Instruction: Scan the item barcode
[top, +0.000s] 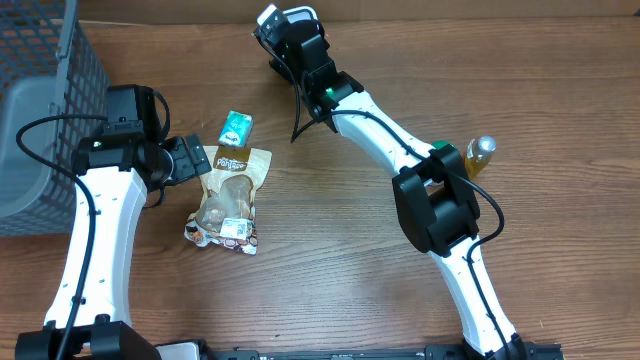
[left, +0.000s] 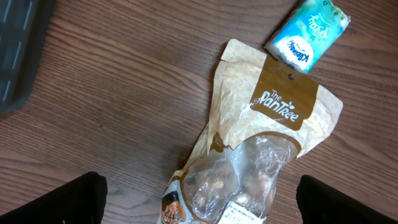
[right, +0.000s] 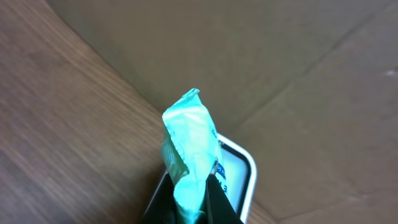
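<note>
1. Although nothing holds it, the snack pouch (top: 228, 200) is the biggest item, lying flat at centre left of the overhead view. Its brown header reads "The Pantree", and a white label sits at its lower end. It looks light, crinkly and floppy, so the stiffer header edge seems the best place to pinch.
2. The left gripper (top: 192, 160) hangs just beside the pouch's upper left edge, jaws spread wide and empty.
3. The right gripper (right: 194, 202), at top centre of the overhead view, is clamped on a teal sachet (right: 186, 140).
4. A white-rimmed device (right: 239, 171), probably the scanner, sits low in the right wrist view just behind the sachet. Its print is too small to read.
5. The tissue pack (left: 308, 31), upper right in the left wrist view, lies just beside the pouch's top. It looks soft and squashy, and its script appears to read "Kleenex".
6. The sachet, likely the item being scanned, is thin, limp film, light and probably slippery. It is gripped at its lower end, crimped edge upward. No barcode shows.
</note>
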